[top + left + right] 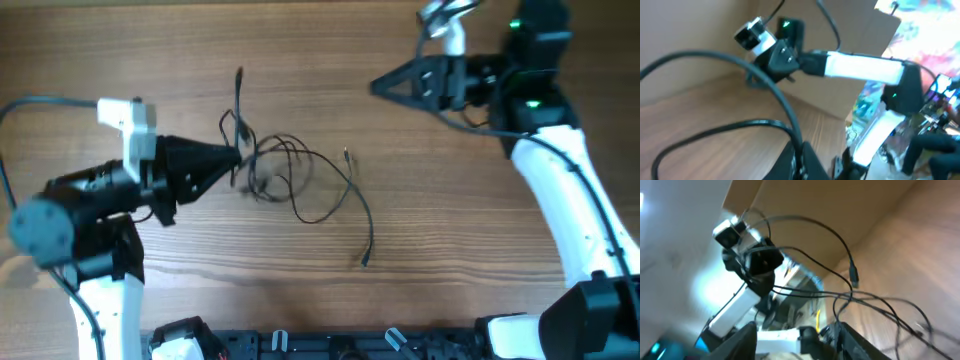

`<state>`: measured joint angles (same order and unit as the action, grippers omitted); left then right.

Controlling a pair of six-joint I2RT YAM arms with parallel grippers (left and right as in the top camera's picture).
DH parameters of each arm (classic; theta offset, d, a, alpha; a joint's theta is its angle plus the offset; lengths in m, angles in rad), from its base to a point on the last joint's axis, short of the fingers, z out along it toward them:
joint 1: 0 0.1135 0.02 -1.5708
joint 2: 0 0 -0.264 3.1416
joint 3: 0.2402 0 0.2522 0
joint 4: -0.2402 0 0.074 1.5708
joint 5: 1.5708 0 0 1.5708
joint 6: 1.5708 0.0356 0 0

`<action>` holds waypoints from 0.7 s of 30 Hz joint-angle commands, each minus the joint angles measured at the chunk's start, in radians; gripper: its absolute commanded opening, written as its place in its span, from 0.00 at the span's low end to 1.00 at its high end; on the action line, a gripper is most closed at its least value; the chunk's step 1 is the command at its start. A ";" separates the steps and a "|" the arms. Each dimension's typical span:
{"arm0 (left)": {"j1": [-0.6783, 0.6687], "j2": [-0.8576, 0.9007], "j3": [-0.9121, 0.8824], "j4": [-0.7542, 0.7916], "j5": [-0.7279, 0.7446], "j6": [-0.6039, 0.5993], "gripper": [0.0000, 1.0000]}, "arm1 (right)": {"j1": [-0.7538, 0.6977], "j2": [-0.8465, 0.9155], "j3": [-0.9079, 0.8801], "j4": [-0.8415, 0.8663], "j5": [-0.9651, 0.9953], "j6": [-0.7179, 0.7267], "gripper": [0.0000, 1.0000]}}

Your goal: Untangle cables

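Overhead showed a wooden counter (450, 220) with the cables (300, 180) lying as a loose tangle of thin black loops a little left of its middle. One strand ran up from the knot to a small plug end (240, 72). Another trailed off to the right and down to a second tip (365, 262), and a third short end (346, 155) stuck out near the top of the loops. The left pincer (238, 160) reached in from the left with its tip held high above the counter. It was clenched on the cables there. In the left wrist view the black strands (780, 100) swept close past the lens and ran down into the narrow gap between the dark jaws at the bottom of the frame, with the right arm (855, 67) across the background. The right pincer (375, 85) hung near the upper right of the counter, pointing left, well apart from the tangle and touching none of it. In the blurred right wrist view its fingers (740, 340) stood spread at the bottom of the frame with nothing between them, so it was released. That same view looked along the wood toward the left arm (735, 305), with several strands crossing in front of it and one small plug (854, 275) hanging at the end of a curved wire.
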<state>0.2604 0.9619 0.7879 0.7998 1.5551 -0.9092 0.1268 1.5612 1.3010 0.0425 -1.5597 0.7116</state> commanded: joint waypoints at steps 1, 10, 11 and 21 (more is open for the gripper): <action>-0.006 -0.034 0.003 0.069 0.011 -0.232 0.04 | 0.144 0.001 0.012 -0.048 -0.049 -0.235 0.67; -0.006 -0.050 0.003 0.069 -0.043 -0.278 0.08 | 0.278 0.089 0.012 -0.710 0.734 -0.560 0.81; -0.006 -0.050 0.003 0.069 -0.053 -0.278 0.08 | 0.293 0.099 0.012 -0.735 0.797 -0.569 0.82; -0.006 -0.050 0.003 0.069 -0.083 -0.293 0.08 | 0.385 0.235 0.012 -0.796 1.078 -0.596 0.86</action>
<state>0.2596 0.9234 0.7883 0.8646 1.4921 -1.1915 0.5014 1.7435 1.3132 -0.7517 -0.5407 0.1291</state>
